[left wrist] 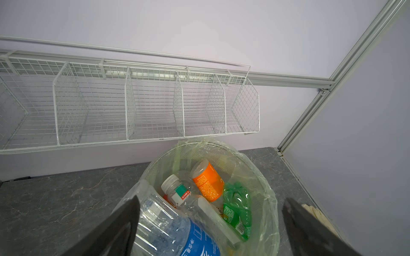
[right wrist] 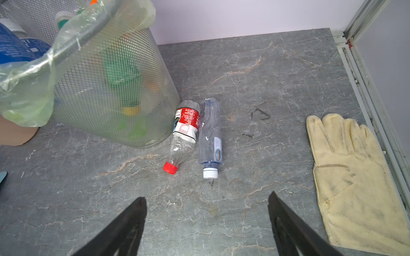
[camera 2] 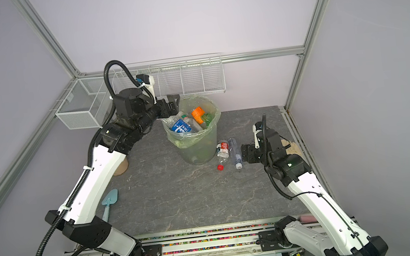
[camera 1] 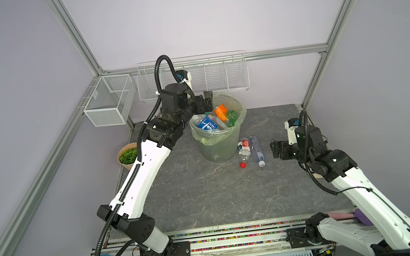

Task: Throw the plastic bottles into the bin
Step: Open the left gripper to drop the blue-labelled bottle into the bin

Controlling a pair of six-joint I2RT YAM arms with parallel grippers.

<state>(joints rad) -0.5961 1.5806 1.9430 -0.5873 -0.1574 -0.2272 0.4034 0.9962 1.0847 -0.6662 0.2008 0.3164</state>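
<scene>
The left gripper (camera 1: 209, 101) hangs wide open and empty over the bin (right wrist: 115, 88), and the right gripper (right wrist: 206, 196), also open and empty, should close across the middle of the white-capped bottle (right wrist: 209, 133) lying beside the red-capped bottle (right wrist: 184, 135), just right of the bin.

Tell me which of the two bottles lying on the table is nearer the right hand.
The clear bluish bottle with the white cap. It lies on the right hand side of the red-labelled bottle, which has a red cap and sits next to the bin.
</scene>
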